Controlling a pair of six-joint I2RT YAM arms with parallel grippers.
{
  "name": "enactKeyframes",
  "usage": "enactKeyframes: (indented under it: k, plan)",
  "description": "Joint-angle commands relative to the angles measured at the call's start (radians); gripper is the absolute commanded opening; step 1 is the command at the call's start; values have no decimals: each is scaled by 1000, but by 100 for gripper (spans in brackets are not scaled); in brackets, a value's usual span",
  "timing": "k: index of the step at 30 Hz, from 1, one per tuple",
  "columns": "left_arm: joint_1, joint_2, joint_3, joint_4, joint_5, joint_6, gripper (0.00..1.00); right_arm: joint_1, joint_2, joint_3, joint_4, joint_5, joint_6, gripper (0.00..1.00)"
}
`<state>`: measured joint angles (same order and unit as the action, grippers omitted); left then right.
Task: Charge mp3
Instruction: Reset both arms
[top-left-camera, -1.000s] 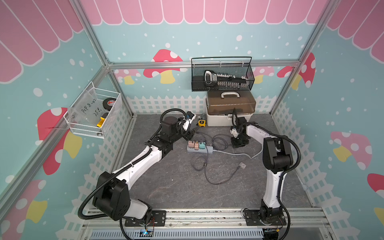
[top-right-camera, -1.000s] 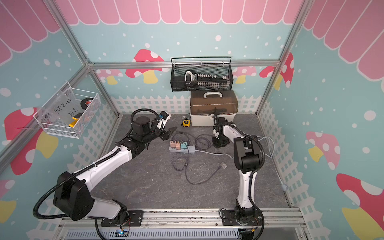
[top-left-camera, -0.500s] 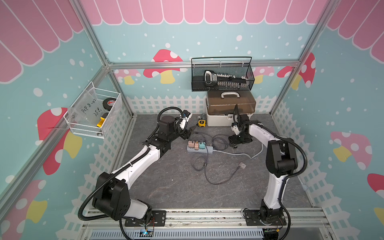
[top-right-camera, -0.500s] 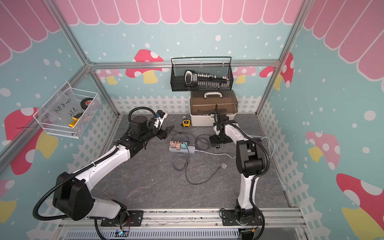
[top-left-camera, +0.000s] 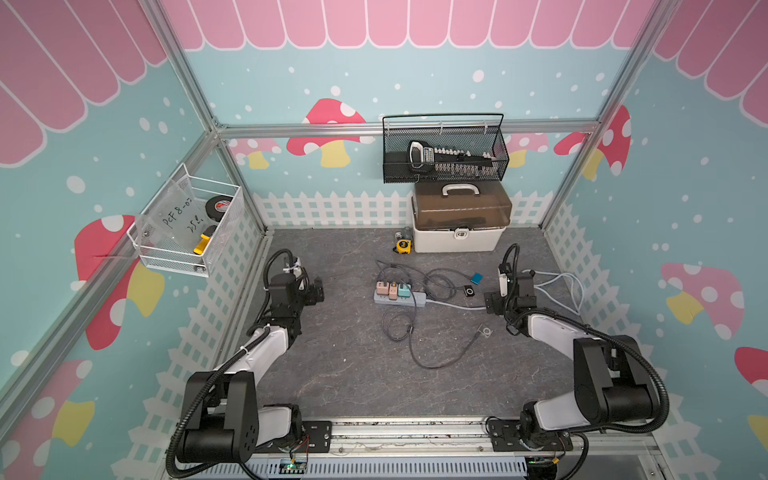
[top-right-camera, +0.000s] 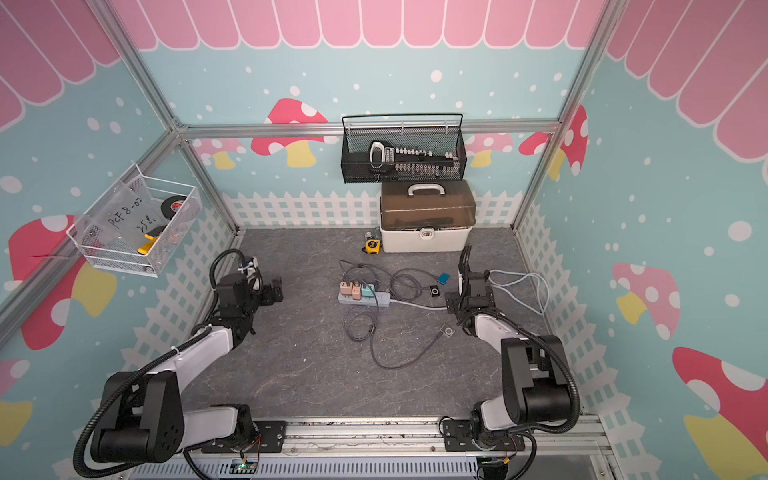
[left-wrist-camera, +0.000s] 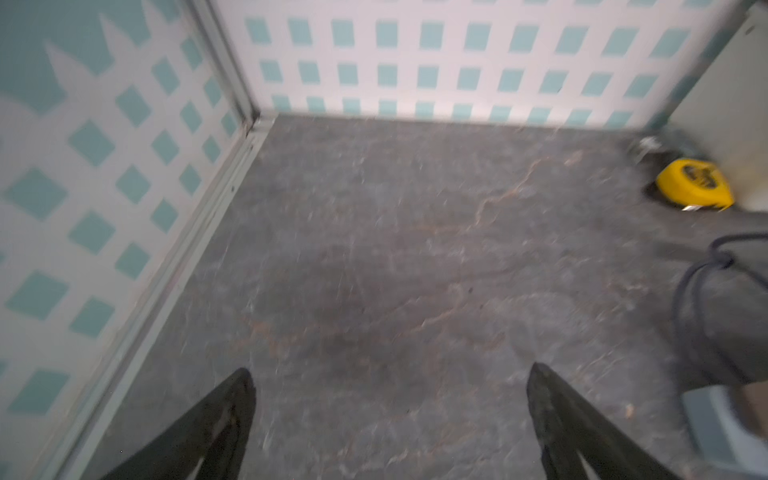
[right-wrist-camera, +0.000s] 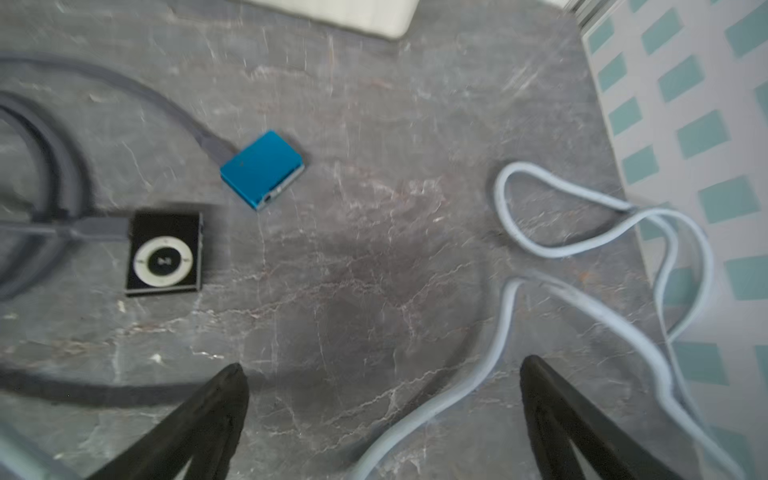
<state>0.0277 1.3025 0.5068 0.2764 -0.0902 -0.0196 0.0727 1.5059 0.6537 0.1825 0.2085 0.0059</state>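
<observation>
- Grey stone-pattern mat (top-left-camera: 353, 365) floors a cell with mushroom-print walls. In both top views a power strip (top-left-camera: 399, 296) lies mid-mat, three chargers plugged in, dark cables looped around it.
- Same views, clock centred on the strip: black mp3 player (top-left-camera: 469, 292) at 3 o'clock, flat on the mat. Blue mp3 player (top-left-camera: 476, 278) just beside it, at 2 o'clock. Small silver device (top-left-camera: 484, 331) at 4 o'clock, on a cable end. Tape measure (top-left-camera: 403, 246) at 12 o'clock, beside a white box (top-left-camera: 459, 239).
- Left gripper (top-left-camera: 316, 291) at 9 o'clock, well apart from the strip. Right gripper (top-left-camera: 494, 301) at 3 o'clock, near the black player, not touching.
- Left wrist view (blurred): left gripper (left-wrist-camera: 390, 374) fingers spread wide over bare mat, holding nothing.
- Right wrist view: right gripper (right-wrist-camera: 380, 370) fingers spread, empty. A pale cable (right-wrist-camera: 501, 195) crosses the mat below the gap. Black player (right-wrist-camera: 164, 253) has a grey cable plugged into one edge; a grey cable end meets the blue player (right-wrist-camera: 262, 168).
</observation>
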Motion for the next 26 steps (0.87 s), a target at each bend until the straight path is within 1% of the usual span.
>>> enactKeyframes:
  k: [1,2,3,4,6,7,8,9,10,11,12,13,14,15,16,17,19,21,26]
  plan:
    - [6,36,-54,273,-11,-33,99,-1,1,-64,316,11,-20,100]
    - [8,63,-90,376,-1,-63,99,-3,5,-131,446,4,-16,99]
    - [11,99,-118,478,4,-86,99,-3,8,-158,499,11,-10,100]
    - [11,144,-132,559,47,-70,99,-6,-10,-170,491,22,-5,100]
    - [10,221,-153,660,92,-56,99,-7,-21,-238,610,6,-9,100]
    - [11,250,-167,737,94,-56,99,-11,-21,-278,674,-22,-13,100]
    - [11,224,-158,682,95,-54,99,-18,20,-315,789,-45,-17,97]
    - [9,213,-135,609,107,-46,99,-16,39,-341,868,-40,-25,96]
    - [4,240,-126,635,118,-33,99,-17,-3,-318,741,-69,-33,99]
    - [-3,238,-117,617,107,-29,99,-23,20,-316,785,-85,-29,100]
    - [-12,219,-104,557,92,-24,99,-24,29,-335,841,-81,-30,99]
    - [-20,233,-106,581,70,-20,99,-23,0,-331,776,-75,-23,100]
    - [-24,239,-112,607,60,-19,99,-24,1,-324,769,-67,-20,100]
    - [-24,226,-104,566,44,-26,99,-25,22,-312,778,-57,-11,100]
    - [-26,225,-102,561,34,-26,99,-28,20,-311,774,-38,-4,100]
    - [-28,235,-110,595,29,-26,99,-26,8,-314,758,-32,-4,100]
    - [-28,226,-104,569,32,-27,99,-27,23,-307,771,-46,-6,100]
    - [-28,235,-109,594,29,-26,99,-27,18,-301,747,-44,-5,100]
    - [-28,230,-106,577,31,-26,99,-31,22,-295,739,-53,-3,100]
